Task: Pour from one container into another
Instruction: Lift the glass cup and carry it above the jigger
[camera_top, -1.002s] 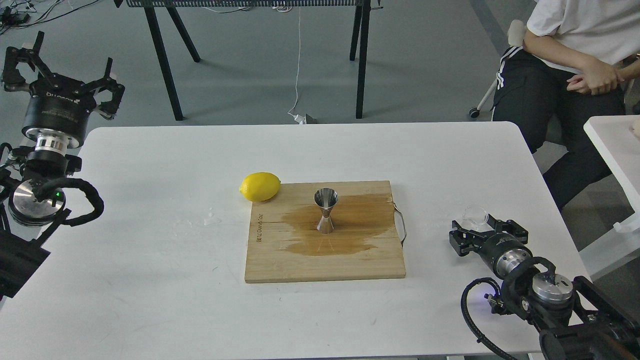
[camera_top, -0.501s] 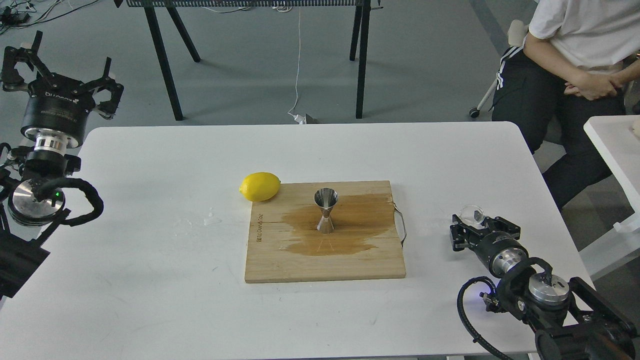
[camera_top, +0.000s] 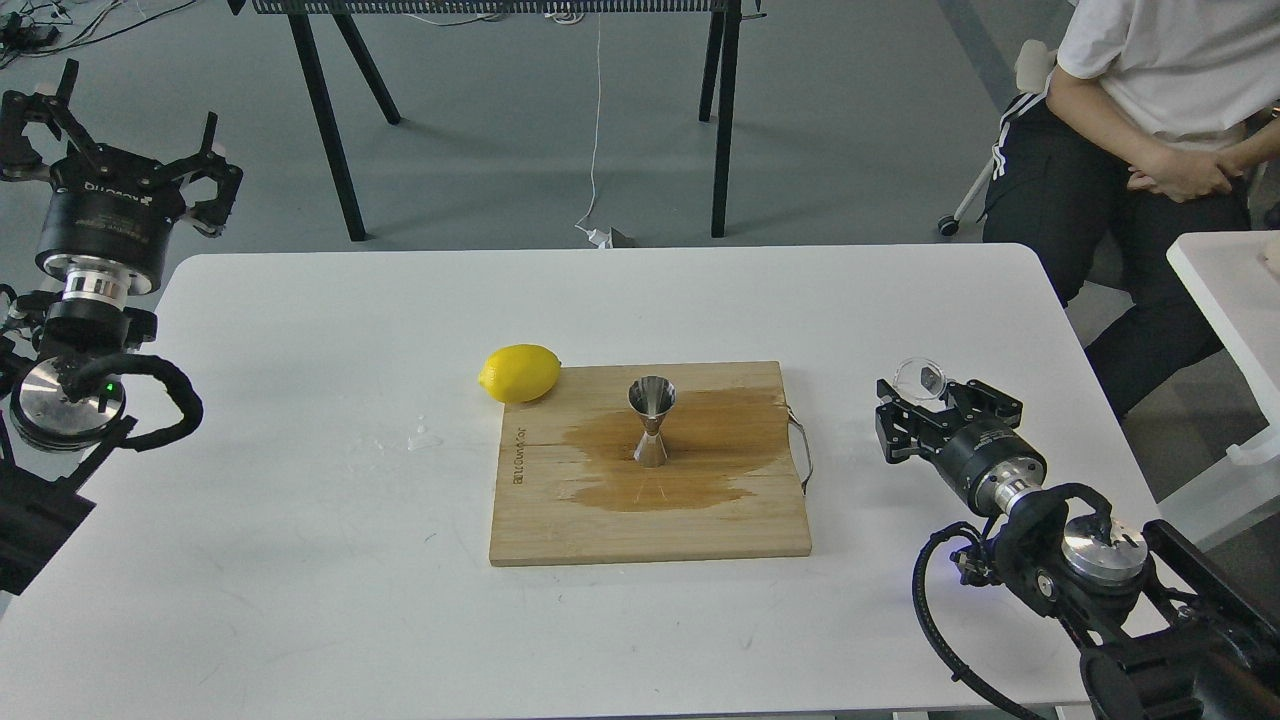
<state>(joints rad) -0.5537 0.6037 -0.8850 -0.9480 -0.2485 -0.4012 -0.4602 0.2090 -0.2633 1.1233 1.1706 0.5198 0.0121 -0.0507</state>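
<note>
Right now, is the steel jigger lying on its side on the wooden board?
No, the steel jigger stands upright on the wooden board, in the middle of a dark wet stain.

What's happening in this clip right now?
The right hand holds a tiny clear cup above the white table, to the right of a wooden board. A steel jigger stands upright on the board's wet patch, with a lemon at the board's far left corner. The left hand hangs open off to the side. Nothing is being poured yet.
</note>
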